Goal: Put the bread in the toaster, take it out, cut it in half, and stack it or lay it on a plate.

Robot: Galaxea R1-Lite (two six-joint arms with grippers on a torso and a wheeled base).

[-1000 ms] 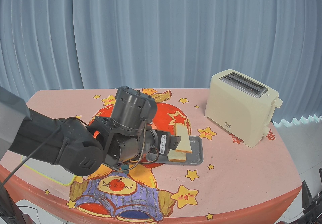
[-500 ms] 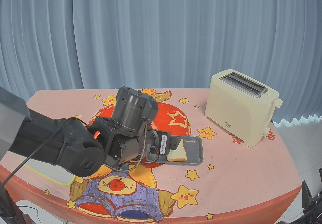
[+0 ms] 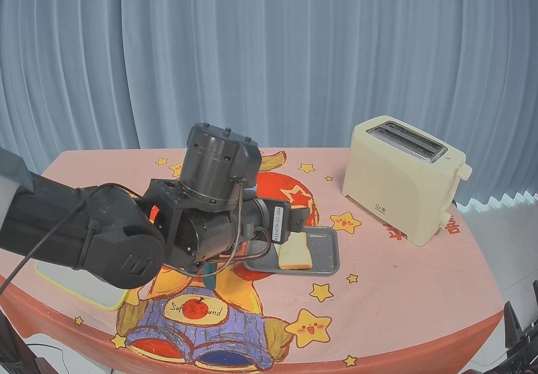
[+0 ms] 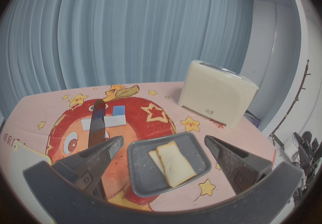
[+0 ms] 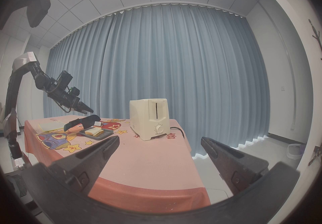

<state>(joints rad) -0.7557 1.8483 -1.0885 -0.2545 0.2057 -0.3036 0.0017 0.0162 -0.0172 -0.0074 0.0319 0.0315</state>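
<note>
- The left gripper (image 4: 163, 143) hangs just above the grey tray (image 4: 141, 181), jaws spread wide and grasping nothing.
- The bread (image 4: 175, 164) lies flat on that tray in 2 halves, one overlapping the other, apart from the fingers.
- The toaster (image 3: 403, 176) stands well to the right of the tray on the pink table (image 3: 403, 291).
- A knife (image 4: 97, 124) rests across a white and blue block (image 4: 112, 120) beside the tray. A cutting board (image 4: 21, 159) sits near the table's left edge.
- The right gripper (image 5: 159, 143) is released too, empty and off the table's toaster end.
</note>
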